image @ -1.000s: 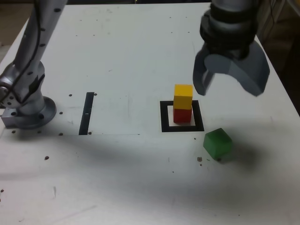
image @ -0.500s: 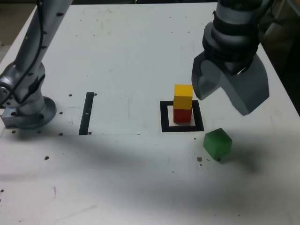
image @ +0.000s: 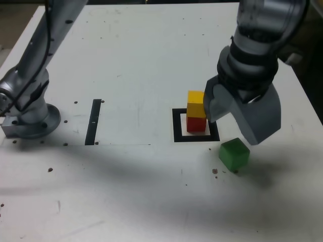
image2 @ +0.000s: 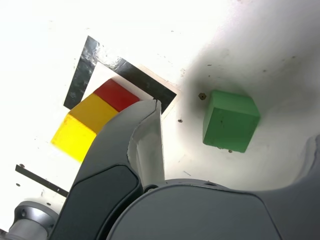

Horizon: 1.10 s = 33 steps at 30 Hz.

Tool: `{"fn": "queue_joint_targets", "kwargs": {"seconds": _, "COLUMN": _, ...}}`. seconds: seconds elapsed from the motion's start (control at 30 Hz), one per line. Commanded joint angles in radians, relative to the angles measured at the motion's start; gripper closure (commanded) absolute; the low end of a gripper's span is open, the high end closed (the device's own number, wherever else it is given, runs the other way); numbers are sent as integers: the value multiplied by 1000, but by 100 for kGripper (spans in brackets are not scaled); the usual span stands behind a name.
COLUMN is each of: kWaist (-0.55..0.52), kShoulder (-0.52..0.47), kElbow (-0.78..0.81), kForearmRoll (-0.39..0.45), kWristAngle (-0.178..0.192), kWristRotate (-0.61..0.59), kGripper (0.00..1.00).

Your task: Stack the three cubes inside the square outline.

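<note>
— Where are you in the stack?

— Two are done: the yellow cube [image: 197, 103] sits on the red cube [image: 196, 123], inside the square outline [image: 196, 136]. The green cube [image: 234, 155] is the one left, alone on the surface [image: 131, 60], just outside the outline on the exterior view's right.

— And your hand?

— My hand [image: 237, 123] hangs spread wide and empty, above the green cube and close beside the stack. One finger [image2: 150, 140] shows between stack and cube in the wrist view.

— Next?

— I judge I must lower with the jaws either side of the green cube, keeping clear of the yellow one, then close, lift and set it on top.
</note>
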Motion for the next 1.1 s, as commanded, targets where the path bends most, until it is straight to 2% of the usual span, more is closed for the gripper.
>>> {"fn": "queue_joint_targets", "kwargs": {"seconds": 0.0, "kWaist": -1, "kShoulder": 16, "kElbow": 6, "kForearmRoll": -8, "kWristAngle": -4, "kWristRotate": 2, "kGripper": 3}}
{"fn": "queue_joint_targets", "kwargs": {"seconds": 0.43, "kWaist": -16, "kShoulder": 73, "kElbow": 8, "kForearmRoll": -46, "kWristAngle": -29, "kWristRotate": -15, "kGripper": 8}}
{"fn": "queue_joint_targets", "kwargs": {"seconds": 0.7, "kWaist": -25, "kShoulder": 94, "kElbow": 4, "kForearmRoll": -54, "kWristAngle": -32, "kWristRotate": -42, "kGripper": 17}}
{"fn": "queue_joint_targets", "kwargs": {"seconds": 0.83, "kWaist": -26, "kShoulder": 107, "kElbow": 2, "kForearmRoll": -57, "kWristAngle": -32, "kWristRotate": -55, "kGripper": 25}}
{"fn": "queue_joint_targets", "kwargs": {"seconds": 1.07, "kWaist": -33, "kShoulder": 117, "kElbow": 2, "kForearmRoll": -81, "kWristAngle": -26, "kWristRotate": -67, "kGripper": 54}}
